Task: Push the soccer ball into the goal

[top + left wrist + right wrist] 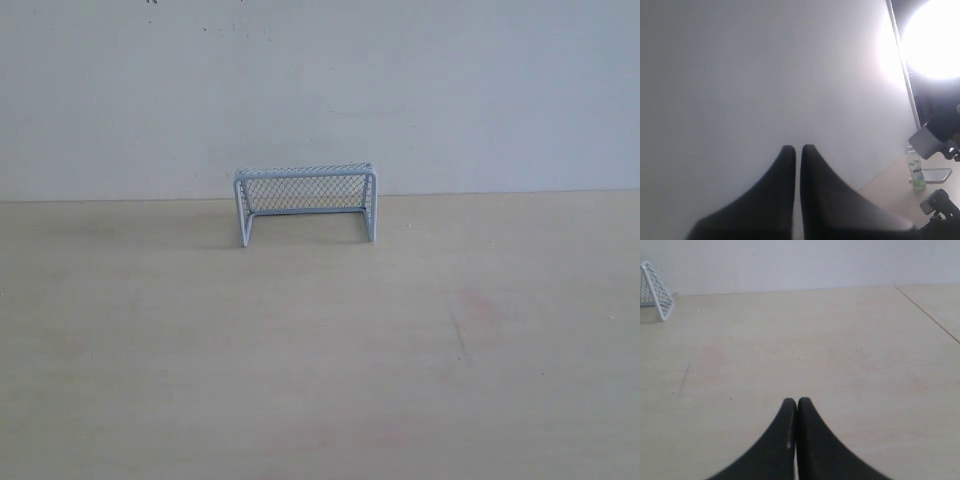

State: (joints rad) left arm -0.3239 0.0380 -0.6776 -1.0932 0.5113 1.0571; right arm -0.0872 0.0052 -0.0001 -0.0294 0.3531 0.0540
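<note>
The goal (305, 203), a small pale blue-white frame with mesh net, stands at the back of the wooden table against the wall; one corner of the goal (655, 290) shows in the right wrist view. The soccer ball is not in any view. My left gripper (798, 147) is shut, empty, raised and facing the white wall. Low over the table, my right gripper (797, 401) is also shut with nothing in it, well away from the goal. Neither gripper shows in the exterior view.
The light wooden table (320, 340) has a dark scratch (458, 335) right of centre. A seam (927, 315) runs across the table in the right wrist view. A small bottle (914, 170), a bright lamp (935, 40) and dark equipment (940, 140) show in the left wrist view.
</note>
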